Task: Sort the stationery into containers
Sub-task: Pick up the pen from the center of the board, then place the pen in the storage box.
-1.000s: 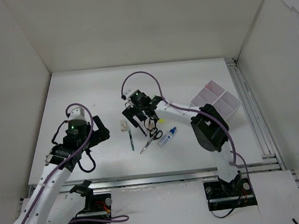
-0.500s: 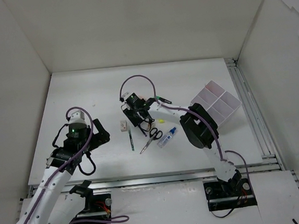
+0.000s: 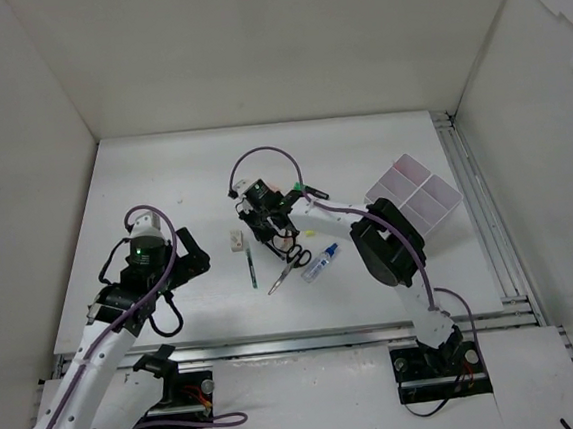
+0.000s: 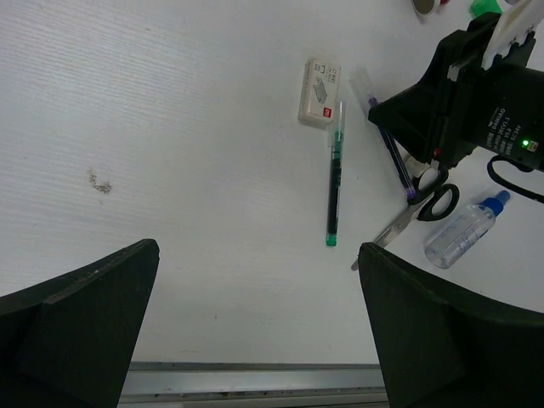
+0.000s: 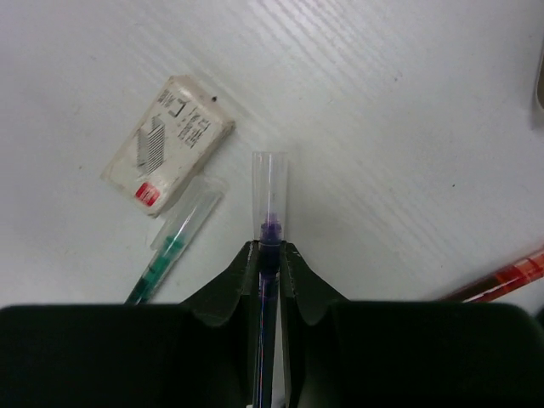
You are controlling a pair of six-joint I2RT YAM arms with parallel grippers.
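The right claw (image 5: 269, 252) is clenched on a purple-inked pen (image 5: 269, 200), a staple box (image 5: 167, 143) ahead-left of it, while the left claw (image 4: 259, 251) hangs released over the table (image 4: 170, 127).

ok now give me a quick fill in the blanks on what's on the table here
1. The right gripper is shut on a pen with ___ ink.
2. The green pen lies with its clear cap beside the beige ___.
3. The glue bottle has a ___ cap.
4. The left gripper is empty and ___.
Missing words: purple; staple box; blue; open
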